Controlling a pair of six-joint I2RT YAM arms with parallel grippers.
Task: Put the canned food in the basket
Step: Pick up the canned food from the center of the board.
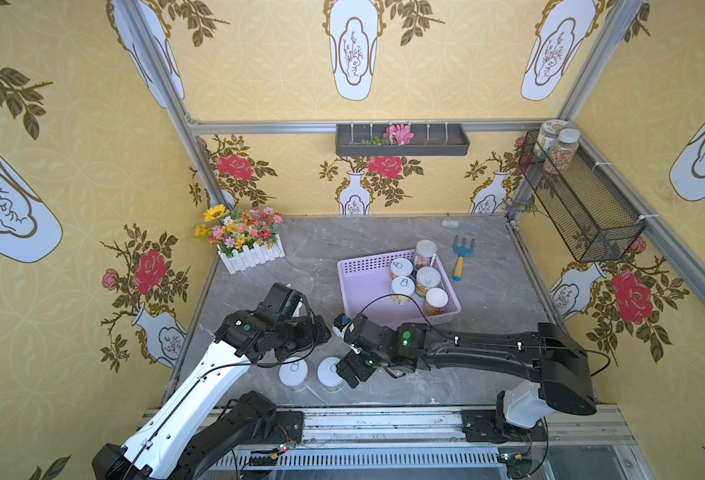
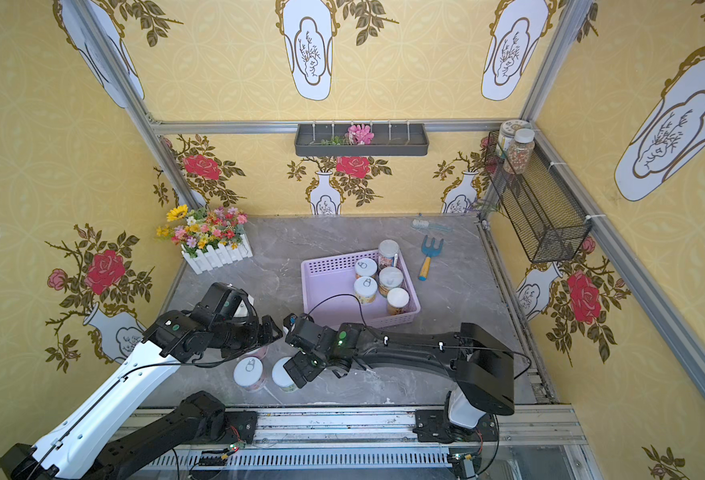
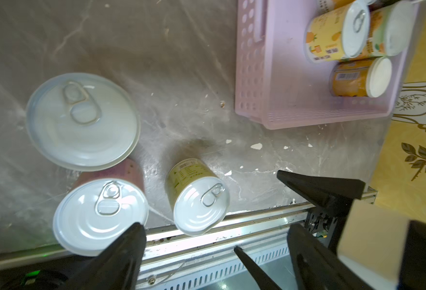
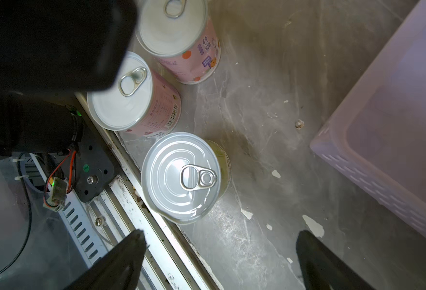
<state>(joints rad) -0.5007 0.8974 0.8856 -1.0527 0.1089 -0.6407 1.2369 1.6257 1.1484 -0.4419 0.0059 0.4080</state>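
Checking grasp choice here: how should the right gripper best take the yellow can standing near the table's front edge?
From above, by its round side wall just under the lid. The yellow can stands upright, tab up, near the open right gripper. A pink can stands close beside it, so probably set the jaws on the other two sides.

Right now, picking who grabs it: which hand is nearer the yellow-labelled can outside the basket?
Right. The right hand hovers just beside the yellow-labelled can, jaws open; the left hand is farther off, deeper in from the table's front edge.

Black-and-white arms (image 1: 201, 382) carry green lights (image 1: 406, 333).
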